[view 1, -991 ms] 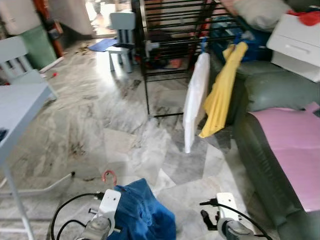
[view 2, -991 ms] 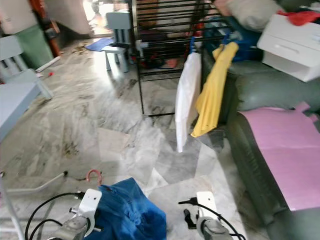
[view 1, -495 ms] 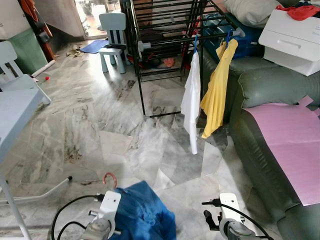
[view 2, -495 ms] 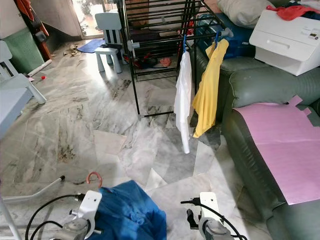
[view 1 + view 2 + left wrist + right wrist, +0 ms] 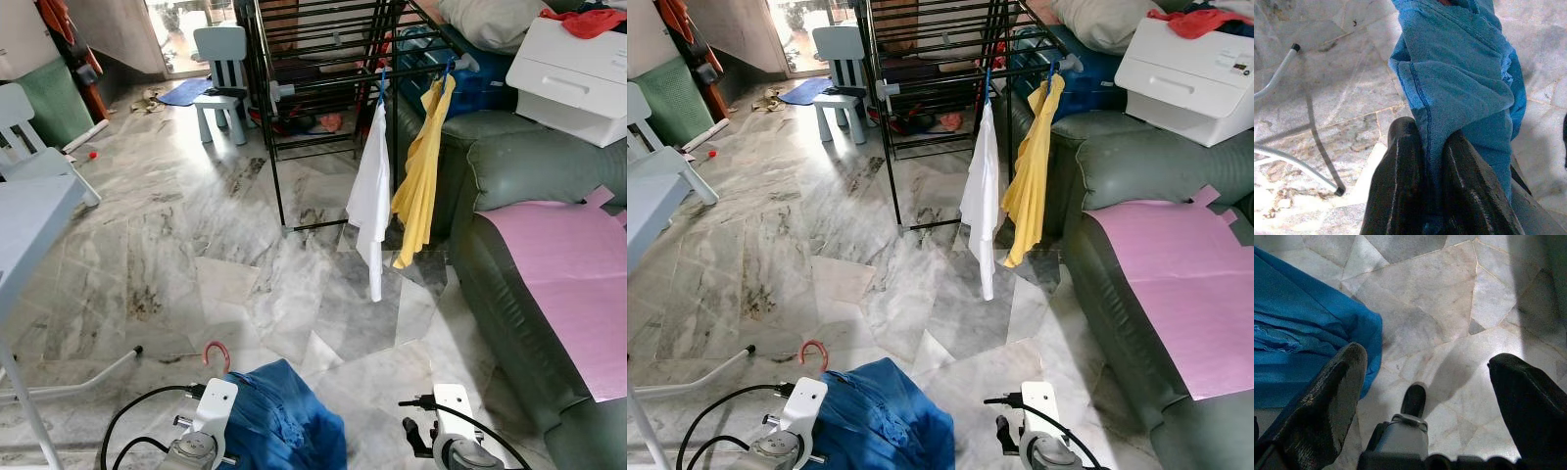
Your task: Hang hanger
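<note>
Left wrist view: left gripper clamped on blue garment, red hanger hook barely showing at 12 o'clock. Right gripper wide open, empty. Drying rack at 12 o'clock, well apart; hanging not yet done.

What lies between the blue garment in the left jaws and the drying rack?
Bare marble floor separates the blue garment from the drying rack, as the left eye view shows.

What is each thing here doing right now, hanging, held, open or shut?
Left gripper: shut on blue garment.
Blue garment: held, draped low above the floor.
Right gripper: open, holding nothing.
White shirt: hanging on the drying rack.
Yellow shirt: hanging beside it.
Drying rack: standing upright.
</note>
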You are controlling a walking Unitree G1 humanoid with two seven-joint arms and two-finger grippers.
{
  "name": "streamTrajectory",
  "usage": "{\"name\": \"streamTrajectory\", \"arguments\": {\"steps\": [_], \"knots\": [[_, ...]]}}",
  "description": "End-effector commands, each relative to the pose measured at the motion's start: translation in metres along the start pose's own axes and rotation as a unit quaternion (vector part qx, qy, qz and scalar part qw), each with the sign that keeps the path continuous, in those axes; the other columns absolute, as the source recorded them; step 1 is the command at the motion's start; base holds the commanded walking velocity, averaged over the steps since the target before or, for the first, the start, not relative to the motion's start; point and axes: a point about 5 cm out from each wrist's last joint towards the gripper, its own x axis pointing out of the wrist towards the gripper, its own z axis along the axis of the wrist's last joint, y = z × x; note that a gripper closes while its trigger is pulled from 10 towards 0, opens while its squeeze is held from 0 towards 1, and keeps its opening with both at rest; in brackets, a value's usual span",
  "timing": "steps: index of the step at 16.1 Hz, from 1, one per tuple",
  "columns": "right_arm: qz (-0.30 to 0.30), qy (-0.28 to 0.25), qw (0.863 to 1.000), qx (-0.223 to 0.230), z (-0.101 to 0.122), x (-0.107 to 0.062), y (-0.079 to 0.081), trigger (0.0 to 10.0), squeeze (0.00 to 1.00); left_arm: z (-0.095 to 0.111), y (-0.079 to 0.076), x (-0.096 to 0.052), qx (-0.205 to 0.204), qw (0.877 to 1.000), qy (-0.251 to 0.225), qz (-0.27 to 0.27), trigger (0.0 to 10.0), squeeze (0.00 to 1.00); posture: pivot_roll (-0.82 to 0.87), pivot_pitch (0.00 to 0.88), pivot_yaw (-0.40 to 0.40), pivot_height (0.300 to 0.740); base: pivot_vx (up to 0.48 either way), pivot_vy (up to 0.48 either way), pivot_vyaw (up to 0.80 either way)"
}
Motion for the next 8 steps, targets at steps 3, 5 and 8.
{"name": "streamTrajectory", "arguments": {"steps": [3, 5, 8], "knots": [[-0.002, 0.01, 1.0, 0.007, -0.0046, -0.0003, 0.0019, 10.0, 0.0, -0.0021, 0.0062, -0.0004, 0.003, 1.0, 0.002, 0.005, 10.0, 0.0, -0.11, 0.0, 0.089, 0.74, 0.0, 0.0, 0.0], [-0.002, 0.01, 1.0, 0.009, -0.0051, -0.0004, 0.002, 10.0, 0.0, -0.0015, 0.0059, -0.0003, 0.004, 1.0, 0.001, 0.005, 10.0, 0.0, -0.11, 0.0, 0.09, 0.74, 0.0, 0.0, 0.0], [-0.002, 0.011, 1.0, 0.008, -0.0054, -0.0004, 0.0023, 10.0, 0.0, 0.0003, 0.005, 0.0, 0.005, 1.0, -0.001, 0.004, 10.0, 0.0, -0.11, 0.0, 0.091, 0.74, 0.0, 0.0, 0.0]]}}
